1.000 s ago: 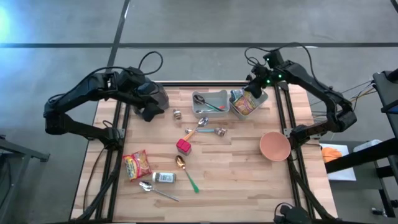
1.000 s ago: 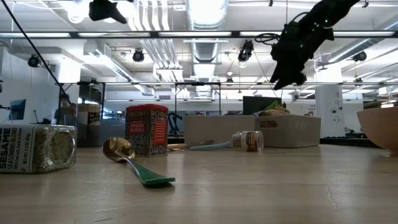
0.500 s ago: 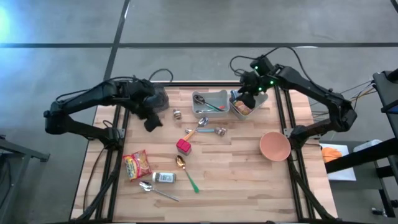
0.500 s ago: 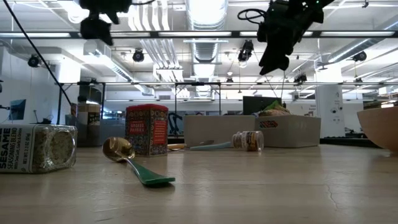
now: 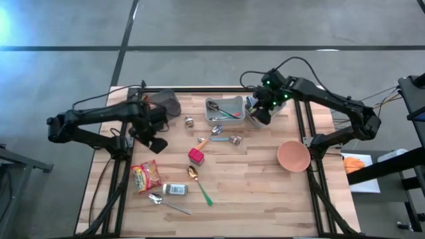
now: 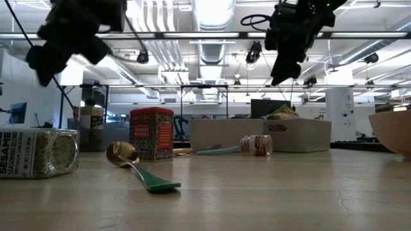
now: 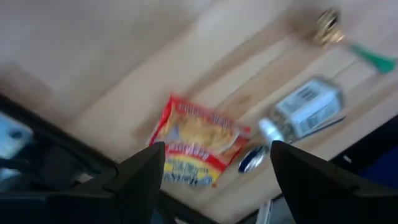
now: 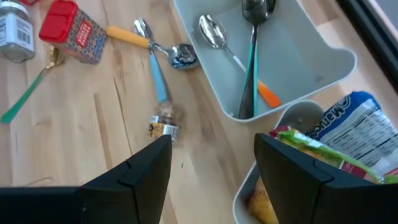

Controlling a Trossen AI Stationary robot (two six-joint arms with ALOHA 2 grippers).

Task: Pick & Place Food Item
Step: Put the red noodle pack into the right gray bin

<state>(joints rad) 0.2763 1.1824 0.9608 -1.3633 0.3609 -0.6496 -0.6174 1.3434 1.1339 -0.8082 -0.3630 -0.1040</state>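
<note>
Overhead view: left gripper [image 5: 157, 138] is hanging over bare wood w/ fingers spread and nothing btwn them; noodle packet [image 5: 146, 176] is lying flat on the table [image 5: 259, 186] beyond the fingertips, well apart from them. Right gripper [image 5: 261, 113] is hovering at the edge of the food bin [image 5: 275, 114], fingers parted, empty; utensil tray [image 5: 224, 110] is sitting just beside them. Red tin [image 5: 195, 156] and gold spoon [image 5: 197, 182] are lying mid-table, seasoning jar [image 5: 175, 189] near the packet, bowl [image 5: 293, 156] well off to the right.

Low view: both grippers are hanging high above the tabletop, left one [image 6: 48, 61] over the jar [image 6: 37, 153], right one [image 6: 280, 70] over the bin [image 6: 297, 136]. Neither is touching anything.

Left wrist view: fingers [image 7: 142, 180] are standing wide; packet [image 7: 196, 140] is showing btwn them, far past the tips, jar [image 7: 305, 109] beside it.

Right wrist view: fingers [image 8: 134, 180] are standing apart, nothing gripped. Tray [image 8: 267, 59] w/ spoons is lying ahead of them; bin's snack bags [image 8: 351, 140] are sitting just beyond one fingertip.
</note>
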